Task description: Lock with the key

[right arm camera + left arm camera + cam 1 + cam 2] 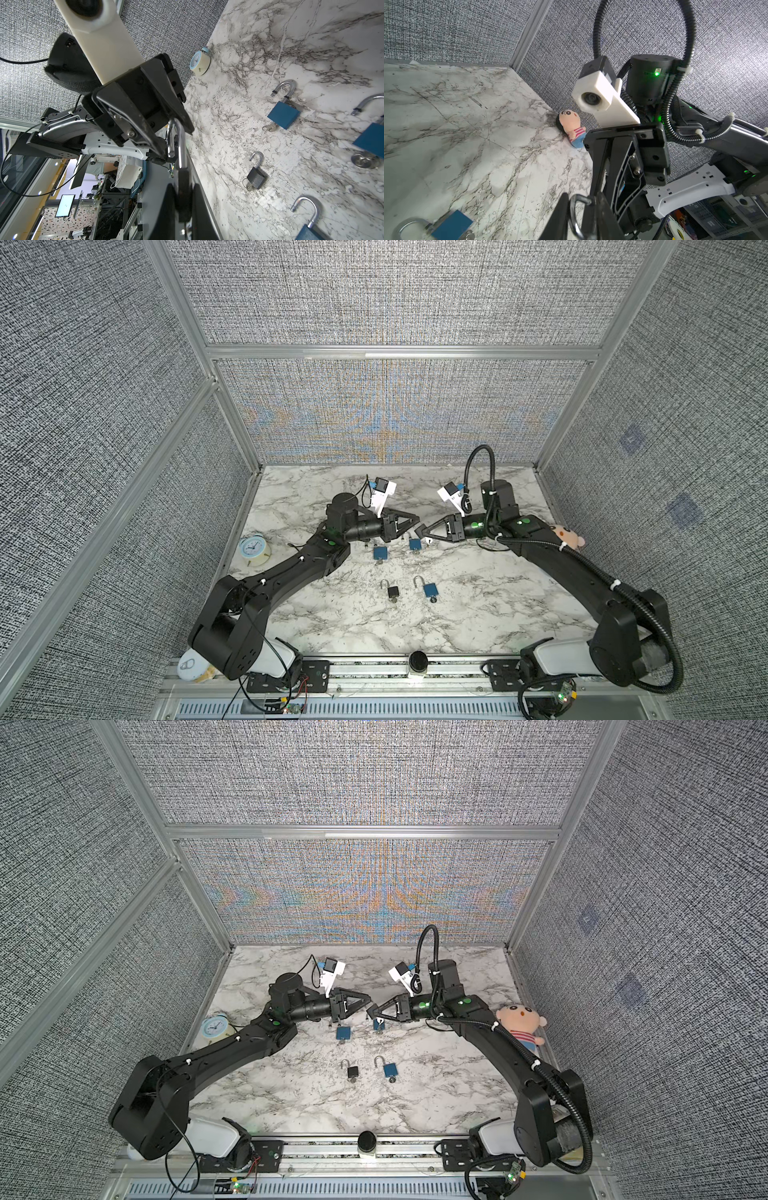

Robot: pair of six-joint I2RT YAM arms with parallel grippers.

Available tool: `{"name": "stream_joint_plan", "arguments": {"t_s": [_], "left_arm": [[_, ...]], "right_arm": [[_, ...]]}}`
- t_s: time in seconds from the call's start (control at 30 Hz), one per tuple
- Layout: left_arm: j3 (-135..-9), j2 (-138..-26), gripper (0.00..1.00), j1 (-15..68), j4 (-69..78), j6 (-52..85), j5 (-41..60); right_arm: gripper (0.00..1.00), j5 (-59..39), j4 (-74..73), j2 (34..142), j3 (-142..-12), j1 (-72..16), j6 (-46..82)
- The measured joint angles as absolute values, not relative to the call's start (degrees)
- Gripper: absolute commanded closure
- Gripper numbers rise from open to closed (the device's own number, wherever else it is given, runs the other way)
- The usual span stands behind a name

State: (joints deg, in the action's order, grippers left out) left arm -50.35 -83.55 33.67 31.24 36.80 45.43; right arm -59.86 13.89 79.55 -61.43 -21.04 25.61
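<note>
Above table (291, 52), black padlock (184, 182), shackle (181, 145) open

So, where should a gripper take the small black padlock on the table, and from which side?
Probably the padlock body, from straight above, jaws across its two narrow edges. It lies flat, with the open shackle at the far end and the key at the near end, so only those edges are free.
</note>
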Motion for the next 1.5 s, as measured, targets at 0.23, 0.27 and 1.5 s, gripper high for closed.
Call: {"name": "stream_joint_plan", "arguments": {"t_s": [0.23,0.27,1.5], "left_arm": [[-50.57,-83.77,0.86,33.56,31.20,37.43,45.28],[-50.70,-83.77,0.87,33.56,31.20,37.54,45.30],[-50.26,-85.10,1.00,33.39,35.53,38.50,48.10]], "right_arm": [[1.00,-60.53,13.82,80.01,-62.26,-20.93,25.52],[1.00,-60.71,13.82,80.03,-62.28,-20.93,25.15],[1.00,-64.42,11.40,78.52,-60.86,-20.60,30.30]]}}
